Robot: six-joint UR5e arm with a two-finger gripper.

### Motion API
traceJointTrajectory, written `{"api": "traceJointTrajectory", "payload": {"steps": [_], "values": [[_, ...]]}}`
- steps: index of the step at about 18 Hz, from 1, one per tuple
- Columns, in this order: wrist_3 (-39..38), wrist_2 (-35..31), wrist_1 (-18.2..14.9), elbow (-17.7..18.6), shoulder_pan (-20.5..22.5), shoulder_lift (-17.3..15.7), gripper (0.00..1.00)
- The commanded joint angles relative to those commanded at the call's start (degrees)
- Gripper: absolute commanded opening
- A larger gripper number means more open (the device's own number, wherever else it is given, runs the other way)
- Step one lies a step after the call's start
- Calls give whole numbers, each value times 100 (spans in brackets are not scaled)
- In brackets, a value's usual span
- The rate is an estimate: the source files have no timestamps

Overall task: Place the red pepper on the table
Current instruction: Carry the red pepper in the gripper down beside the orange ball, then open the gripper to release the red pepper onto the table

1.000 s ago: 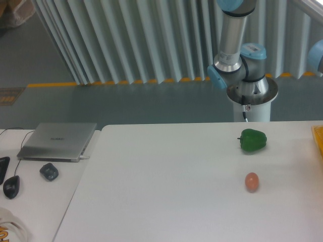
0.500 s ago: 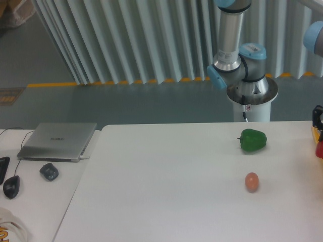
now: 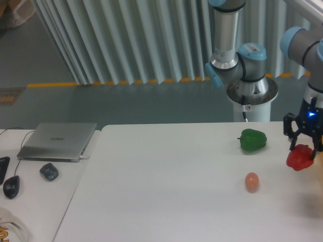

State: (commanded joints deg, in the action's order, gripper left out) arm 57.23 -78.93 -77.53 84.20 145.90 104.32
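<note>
The gripper [image 3: 304,146] hangs at the right edge, its fingers closed around the top of the red pepper [image 3: 300,158], held above the table [image 3: 166,191]. To its left sits a green pepper [image 3: 252,140]; lower left, an orange egg [image 3: 252,181].

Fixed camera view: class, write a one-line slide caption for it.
End effector holds the red pepper above the table, right of the green pepper and the egg-shaped object.
</note>
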Motion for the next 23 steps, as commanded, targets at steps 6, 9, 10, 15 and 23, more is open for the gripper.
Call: {"api": "traceJointTrajectory", "payload": {"steps": [6, 9, 10, 15, 23], "values": [[-624, -1018, 422, 316, -755, 193, 55], [-1124, -1072, 763, 351, -958, 307, 55], [-1300, -1194, 957, 360, -1063, 377, 55], [-1847, -1819, 1248, 325, -1494, 747, 55], [-3333, -2109, 1978, 194, -1661, 1064, 55]]}}
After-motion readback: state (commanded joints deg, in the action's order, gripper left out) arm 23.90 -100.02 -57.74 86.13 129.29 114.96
